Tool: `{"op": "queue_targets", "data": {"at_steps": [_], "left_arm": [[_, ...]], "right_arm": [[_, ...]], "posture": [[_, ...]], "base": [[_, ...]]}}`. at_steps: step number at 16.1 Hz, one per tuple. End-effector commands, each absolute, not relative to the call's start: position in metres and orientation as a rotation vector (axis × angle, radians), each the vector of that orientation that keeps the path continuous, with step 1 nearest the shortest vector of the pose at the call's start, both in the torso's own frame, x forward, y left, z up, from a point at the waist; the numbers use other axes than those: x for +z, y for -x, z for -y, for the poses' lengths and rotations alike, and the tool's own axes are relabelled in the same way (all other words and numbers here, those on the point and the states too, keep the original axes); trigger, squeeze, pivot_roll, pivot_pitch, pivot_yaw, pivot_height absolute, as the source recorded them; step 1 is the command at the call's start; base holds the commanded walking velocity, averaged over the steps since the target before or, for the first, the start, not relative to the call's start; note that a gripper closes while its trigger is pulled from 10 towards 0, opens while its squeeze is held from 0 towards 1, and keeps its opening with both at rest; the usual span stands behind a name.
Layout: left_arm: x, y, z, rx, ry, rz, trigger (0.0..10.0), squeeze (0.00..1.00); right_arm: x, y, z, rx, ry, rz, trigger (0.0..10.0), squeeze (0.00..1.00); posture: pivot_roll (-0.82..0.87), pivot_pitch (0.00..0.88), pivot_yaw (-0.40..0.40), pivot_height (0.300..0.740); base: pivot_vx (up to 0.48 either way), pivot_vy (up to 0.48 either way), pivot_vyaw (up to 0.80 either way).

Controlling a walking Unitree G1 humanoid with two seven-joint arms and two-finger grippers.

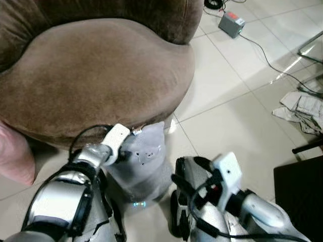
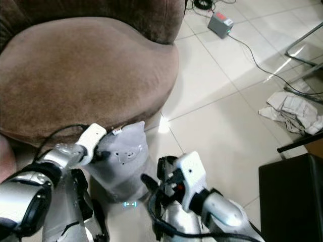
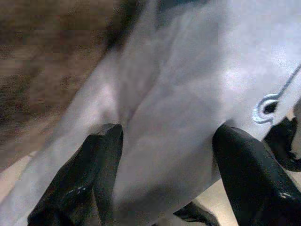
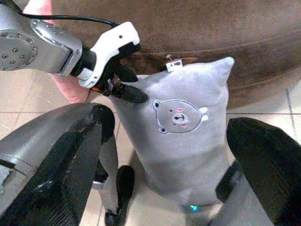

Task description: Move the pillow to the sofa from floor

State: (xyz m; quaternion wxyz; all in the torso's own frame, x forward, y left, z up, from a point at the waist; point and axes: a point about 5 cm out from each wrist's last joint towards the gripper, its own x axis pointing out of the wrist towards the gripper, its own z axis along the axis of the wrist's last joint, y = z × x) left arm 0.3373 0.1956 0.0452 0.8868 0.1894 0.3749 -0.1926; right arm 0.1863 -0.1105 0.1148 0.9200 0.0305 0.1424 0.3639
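The grey pillow (image 4: 186, 141) stands upright on the floor (image 1: 227, 126), right against the brown sofa (image 1: 91, 75). Left gripper (image 4: 123, 89) has its jaws clamped on the pillow's upper corner; right gripper (image 4: 164, 188) hovers close by, jaws spread wide.

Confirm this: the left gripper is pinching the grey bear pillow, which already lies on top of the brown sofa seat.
Not quite. The left gripper does pinch the grey bear pillow, but the right wrist view shows the pillow standing on the tiled floor, against the front of the brown sofa, not on its seat.
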Motion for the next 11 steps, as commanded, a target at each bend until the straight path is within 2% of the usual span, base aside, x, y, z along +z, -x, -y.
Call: {"op": "queue_targets", "data": {"at_steps": [1, 7, 11], "left_arm": [[0.047, -0.338, -0.201, -0.395, -0.419, -0.782, 10.0, 0.0], [0.058, -0.343, -0.209, -0.434, -0.453, -0.744, 10.0, 0.0], [0.041, -0.334, -0.192, -0.448, -0.408, -0.734, 10.0, 0.0]], "right_arm": [[0.108, -0.184, 0.108, 0.754, -0.072, -0.324, 10.0, 0.0], [0.104, -0.185, 0.103, 0.771, -0.084, -0.326, 10.0, 0.0], [0.105, -0.181, 0.104, 0.781, -0.079, -0.333, 10.0, 0.0]], "posture": [[-0.26, 0.305, -0.117, 0.541], [-0.23, 0.308, -0.111, 0.541], [-0.28, 0.314, -0.142, 0.541]], "base": [[0.0, 0.0, 0.0], [0.0, 0.0, 0.0], [0.0, 0.0, 0.0]]}}
